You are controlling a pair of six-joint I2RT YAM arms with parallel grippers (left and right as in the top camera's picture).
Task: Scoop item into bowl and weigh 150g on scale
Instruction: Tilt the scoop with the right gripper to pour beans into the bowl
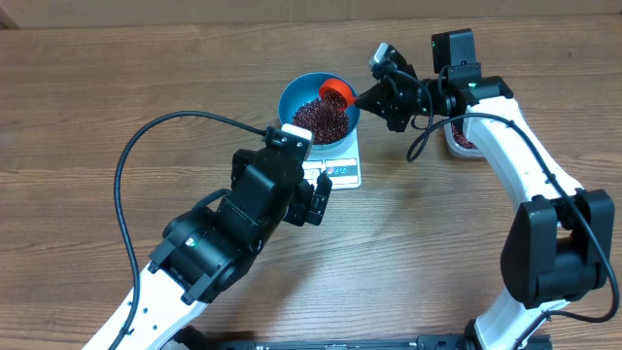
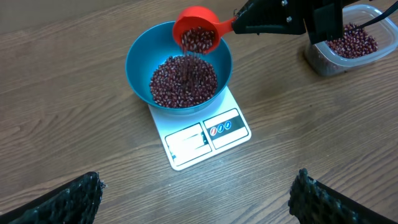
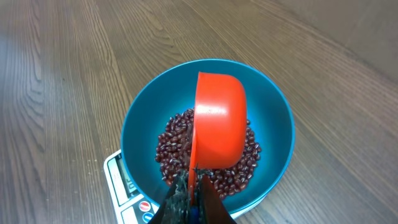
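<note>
One scale (image 2: 205, 137) sits on the one counter (image 1: 87, 87). One blue bowl (image 2: 138, 56) stands on the scale, one red scoop (image 2: 193, 15) hangs above it, and one clear tub (image 2: 320, 62) sits off the scale's right. The beans (image 2: 183, 84), past counting, form three lots: bowl, scoop, tub. There are two hands: the left hand (image 1: 316, 199) by the scale's front, the right hand (image 1: 374, 97) beyond its right side.

The brown wood-grain desk (image 1: 97, 97) carries a white scale (image 2: 205, 134) near its middle and a clear plastic tub (image 2: 323, 62) standing apart from it, toward the robot's right side.
</note>
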